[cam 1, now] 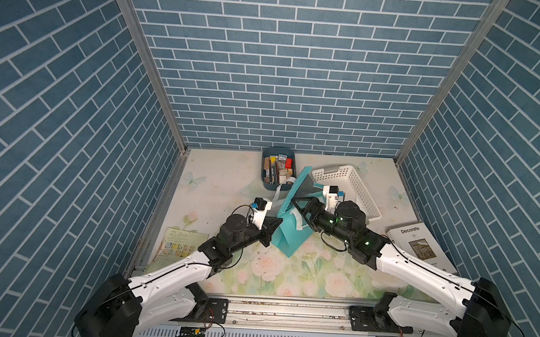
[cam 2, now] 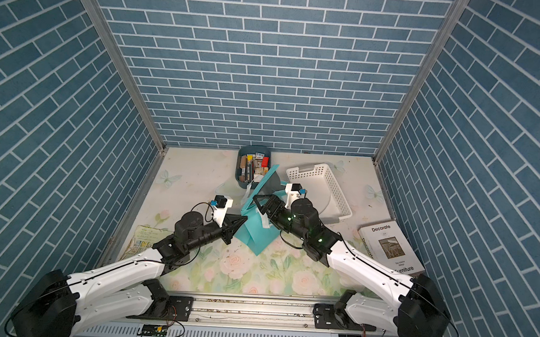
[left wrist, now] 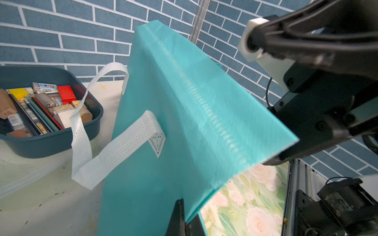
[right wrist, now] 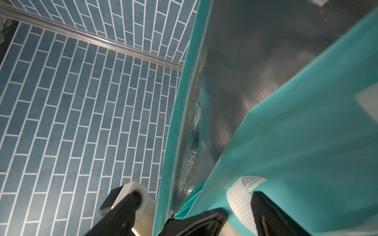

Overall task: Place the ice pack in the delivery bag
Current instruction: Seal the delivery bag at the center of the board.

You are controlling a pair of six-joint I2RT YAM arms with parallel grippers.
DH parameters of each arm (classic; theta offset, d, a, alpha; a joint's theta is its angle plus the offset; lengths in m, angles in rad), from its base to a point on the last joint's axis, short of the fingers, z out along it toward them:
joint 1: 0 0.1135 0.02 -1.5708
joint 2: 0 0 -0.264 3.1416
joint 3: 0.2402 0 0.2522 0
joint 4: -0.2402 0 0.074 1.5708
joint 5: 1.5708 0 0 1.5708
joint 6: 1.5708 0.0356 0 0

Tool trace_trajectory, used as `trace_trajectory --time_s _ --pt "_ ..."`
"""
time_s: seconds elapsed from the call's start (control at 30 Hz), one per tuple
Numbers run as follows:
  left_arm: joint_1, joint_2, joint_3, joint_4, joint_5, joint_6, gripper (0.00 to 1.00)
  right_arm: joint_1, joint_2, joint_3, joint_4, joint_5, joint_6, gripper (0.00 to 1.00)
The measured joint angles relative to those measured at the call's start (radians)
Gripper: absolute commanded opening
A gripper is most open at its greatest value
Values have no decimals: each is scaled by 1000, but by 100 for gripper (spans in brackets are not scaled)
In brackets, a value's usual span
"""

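The delivery bag [cam 1: 285,237] stands mid-table, left gripper [left wrist: 185,221] clamped on its edge. The right gripper [right wrist: 194,201] straddles the mouth, jaws wide, empty. The ice pack is undiscernible. Likely bag-opening stage; next, close the right gripper on the bag's edge.

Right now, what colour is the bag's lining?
Shiny silver lining, clearest in the right wrist view.
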Motion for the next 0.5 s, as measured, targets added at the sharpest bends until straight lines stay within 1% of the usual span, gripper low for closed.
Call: trace_trajectory --time_s 0.1,0.23,0.47,0.5 --pt "0 0 0 0 10 8 0 0 35 27 11 0 5 83" --pt "0 -7 0 -8 14 18 0 0 78 58 21 3 18 71" --pt "0 -35 0 -28 17 30 0 0 121 69 40 5 27 40" --pt "0 -37 0 -29 18 30 0 0 124 69 42 5 30 37"
